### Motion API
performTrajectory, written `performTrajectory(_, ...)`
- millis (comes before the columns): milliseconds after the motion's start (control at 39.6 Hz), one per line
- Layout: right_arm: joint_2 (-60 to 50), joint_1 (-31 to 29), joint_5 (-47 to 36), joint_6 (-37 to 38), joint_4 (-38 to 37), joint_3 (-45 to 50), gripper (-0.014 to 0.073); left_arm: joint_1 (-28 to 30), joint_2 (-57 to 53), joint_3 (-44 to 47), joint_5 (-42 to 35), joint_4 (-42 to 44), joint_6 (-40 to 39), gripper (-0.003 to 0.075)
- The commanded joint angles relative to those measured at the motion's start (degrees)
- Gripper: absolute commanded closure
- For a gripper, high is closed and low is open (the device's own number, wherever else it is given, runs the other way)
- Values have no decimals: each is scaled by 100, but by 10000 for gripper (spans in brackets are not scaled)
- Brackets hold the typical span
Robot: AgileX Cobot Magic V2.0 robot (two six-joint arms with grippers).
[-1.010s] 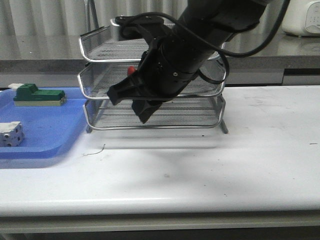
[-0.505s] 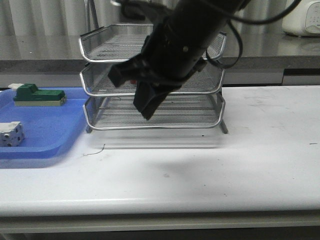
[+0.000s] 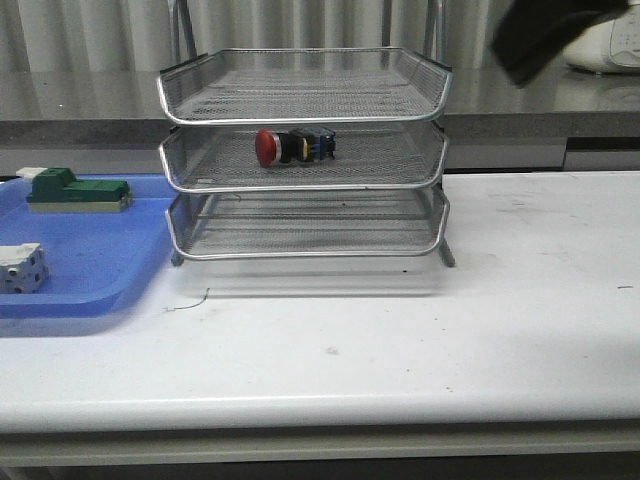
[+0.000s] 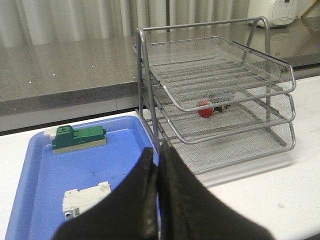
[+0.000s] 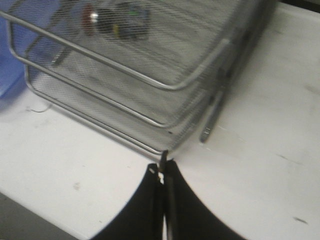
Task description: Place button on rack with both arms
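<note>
The button (image 3: 293, 146) lies on its side on the middle tier of the rack (image 3: 305, 190), red cap to the left, roughly centred on the mesh. Placement appears complete, so the step in hand is probably retreat: lift each arm clear of the chrome rims, avoid touching the posts, and leave the button undisturbed (it could roll on its round body). The right gripper (image 5: 163, 172) is closed, fingers pressed together and holding nothing, above the desk (image 3: 420, 330) near the rack's right corner. The left gripper (image 4: 157, 167) is likewise closed and empty, above the blue tray (image 4: 35, 175).
</note>
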Motion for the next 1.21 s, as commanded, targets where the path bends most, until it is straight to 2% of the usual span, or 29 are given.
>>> performTrajectory(0,-856,-450,-420,-27,2,403,703,7,53,-141,-462,-97,-43,739)
performTrajectory(101,-1669,-689,-605,-27,-45,1078,703,7,53,-141,-462,-97,-43,739)
performTrajectory(404,-4331,-692,-864,-27,-105,2914,703,7,53,-141,-462,-97,-43,739)
performTrajectory(631,-6131,-692,-832,-27,-105,3613,703,7,53,-141,-462,-97,-43,739)
performTrajectory(808,-6701,-692,-793,-27,-105,3703,703,7,53,-141,-462,-97,-43,739)
performTrajectory(1187,-6707,-692,-775,-27,-105,3703,703,7,53,-141,-462,-97,-43,739)
